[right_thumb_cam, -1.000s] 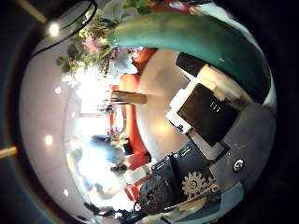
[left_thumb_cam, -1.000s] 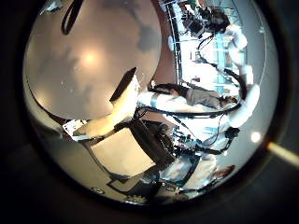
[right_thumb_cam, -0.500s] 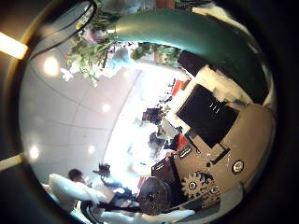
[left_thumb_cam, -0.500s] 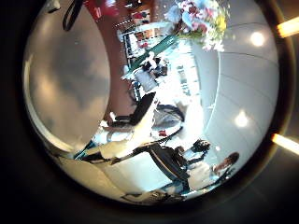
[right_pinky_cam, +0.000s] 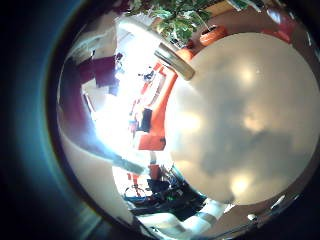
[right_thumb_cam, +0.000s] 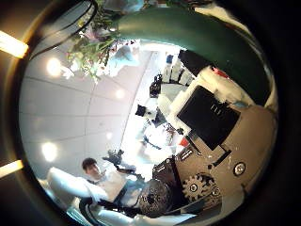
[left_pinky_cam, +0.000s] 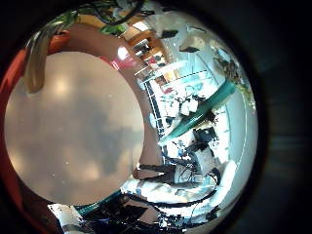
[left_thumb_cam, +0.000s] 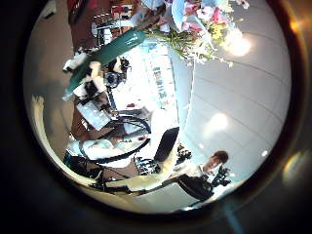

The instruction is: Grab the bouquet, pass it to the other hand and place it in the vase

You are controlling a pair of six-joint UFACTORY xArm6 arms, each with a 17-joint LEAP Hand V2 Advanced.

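The bouquet (right_thumb_cam: 179,33) lies close across my right hand's palm in the right thumb side palm view, its wrapped stem against the palm and its flowers (right_thumb_cam: 94,42) beyond. My right hand's fingers (right_thumb_cam: 212,113) curl beside the stem. In the left thumb side palm view the bouquet (left_thumb_cam: 195,19) is held up by the right hand (left_thumb_cam: 93,73), away from my left palm. The left little finger side palm view shows the stem (left_pinky_cam: 210,102) above the table. A left hand finger (left_pinky_cam: 39,63) is bent and holds nothing.
The round table top (left_pinky_cam: 78,127) lies under the left hand and also shows in the right little finger side palm view (right_pinky_cam: 240,120). Leaves (right_pinky_cam: 180,15) show beside a pale tube (right_pinky_cam: 160,50) there.
Both palm cameras have swung from the table towards the room. The bouquet stays in the right hand and now fills more of the left thumb side palm view.
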